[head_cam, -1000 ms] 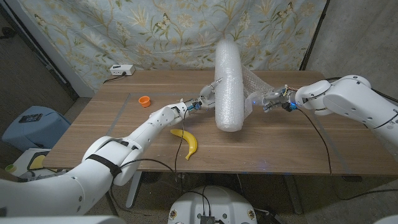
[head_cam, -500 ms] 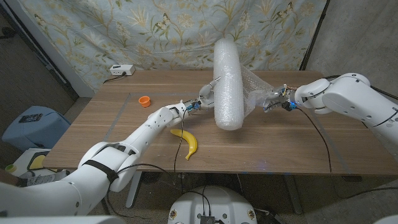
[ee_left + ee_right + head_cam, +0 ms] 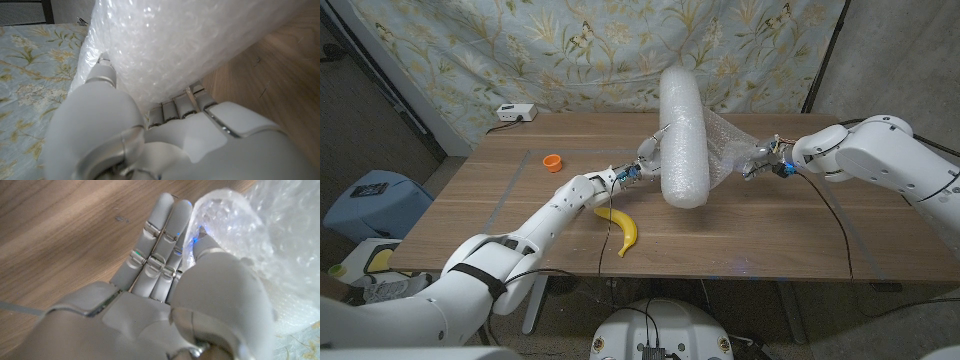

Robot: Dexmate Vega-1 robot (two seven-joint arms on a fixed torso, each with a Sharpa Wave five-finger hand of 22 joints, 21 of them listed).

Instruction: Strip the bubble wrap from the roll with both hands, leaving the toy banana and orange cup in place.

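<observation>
My left hand (image 3: 648,155) grips the bubble wrap roll (image 3: 683,135); my right hand (image 3: 760,158) pinches the loose sheet (image 3: 730,145). I pull outward, bracing the roll firmly.

We see glossy white rounded arm shells, a black band round the left arm, thin black cables along both, and pale grey segmented fingers on the left hand (image 3: 150,135) and right hand (image 3: 165,295).
</observation>
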